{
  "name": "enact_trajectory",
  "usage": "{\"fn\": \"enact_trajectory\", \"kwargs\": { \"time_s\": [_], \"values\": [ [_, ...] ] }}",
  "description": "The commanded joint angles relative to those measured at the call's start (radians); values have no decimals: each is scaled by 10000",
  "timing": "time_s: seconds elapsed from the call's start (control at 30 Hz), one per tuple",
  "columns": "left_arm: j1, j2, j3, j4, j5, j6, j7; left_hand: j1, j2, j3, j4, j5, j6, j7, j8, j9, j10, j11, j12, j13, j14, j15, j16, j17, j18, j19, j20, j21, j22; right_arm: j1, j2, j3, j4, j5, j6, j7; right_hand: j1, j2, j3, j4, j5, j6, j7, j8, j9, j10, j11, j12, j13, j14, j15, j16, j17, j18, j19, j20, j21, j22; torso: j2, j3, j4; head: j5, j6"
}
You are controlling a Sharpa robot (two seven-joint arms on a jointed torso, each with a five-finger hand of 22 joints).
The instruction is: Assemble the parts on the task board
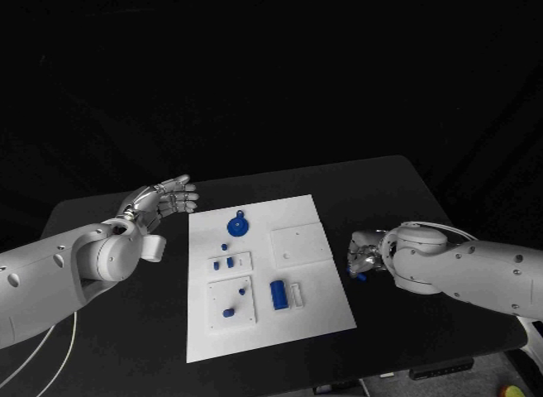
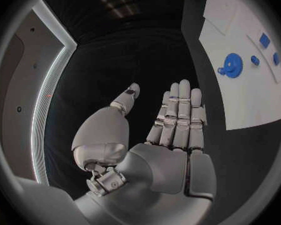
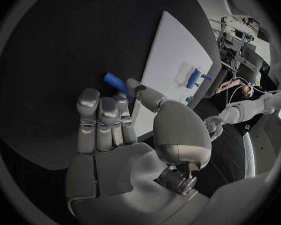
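Observation:
The white task board (image 1: 325, 289) lies mid-table. On it are a blue round disc (image 1: 238, 225), small blue pieces (image 1: 224, 263) and a blue bar (image 1: 278, 294). My right hand (image 1: 364, 258) is low at the board's right edge; a blue rod (image 3: 117, 83) has its near end between the thumb tip and a fingertip, and it shows blue under the hand (image 1: 360, 277) in the head view. My left hand (image 1: 164, 198) hovers left of the board's far corner, flat, fingers apart, holding nothing. The left wrist view shows that hand (image 2: 172, 130) beside the board (image 2: 240, 100) and disc (image 2: 231, 65).
Bare black table (image 1: 378, 186) surrounds the board. Raised white blocks (image 1: 297, 244) sit on the board's right half. The table's front edge (image 1: 378, 374) runs close below the board, and its right edge runs beneath my right arm.

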Motion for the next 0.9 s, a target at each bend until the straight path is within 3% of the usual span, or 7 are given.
{"fn": "enact_trajectory", "kwargs": {
  "time_s": [0.03,0.17,0.3,0.57,0.73,0.9],
  "values": [
    [7,24,6,16,28,148,69,30,62,25,12,-34,-78,-24,56,-14,-83,-16,-5,-11,66,17,-38,11,139,-18,58,-68,14,216,-125,22,302,255,48,-140,-58,47,20,12,41,67,1,125,48,109,-13,49,10,45,-16,0,17,527,59,17,57,185,0,-6,1,2,5],
    [6,41,6,14,28,154,69,28,65,26,14,-34,-79,-24,57,-15,-83,-16,-5,-11,67,17,-40,14,138,-17,58,-69,16,440,-266,72,798,529,-301,-18,-47,8,49,5,73,94,-12,138,39,122,-25,53,11,51,-30,1,20,527,70,2,65,181,-2,-16,-2,-10,19],
    [6,59,6,15,27,166,71,28,67,26,15,-33,-79,-24,58,-16,-83,-16,-5,-11,67,17,-42,17,138,-17,58,-69,17,459,-253,105,1211,980,-534,53,-50,-30,75,10,230,131,-28,157,19,148,-44,57,12,65,-52,7,28,527,102,-27,82,171,-2,-22,9,-14,46],
    [7,53,6,23,26,165,50,31,69,28,14,-32,-81,-24,59,-17,-84,-16,-5,-12,68,17,-46,22,138,-17,57,-71,20,451,217,58,1219,1948,-500,7,-75,-21,67,14,294,127,-29,155,4,150,-46,55,12,69,-59,7,31,527,112,-37,84,165,0,-31,31,23,35],
    [7,63,6,43,-7,148,34,52,73,38,2,-20,-85,-23,63,-19,-86,-16,-6,-13,70,16,-53,34,139,-17,56,-74,26,233,529,-50,1177,2198,-603,-3,-82,-5,65,12,315,120,-28,152,-3,147,-46,53,13,69,-60,5,32,527,113,-42,83,162,5,-33,32,70,36],
    [8,71,6,44,-7,155,30,73,96,54,-4,-6,-88,-23,67,-21,-85,-16,-5,-13,71,16,-60,43,140,-16,55,-76,32,-46,871,-82,1012,2339,-663,2,-87,-1,62,12,327,119,-28,151,-6,145,-46,53,15,69,-61,5,33,527,114,-45,83,161,0,-20,24,178,15]
  ]
}}
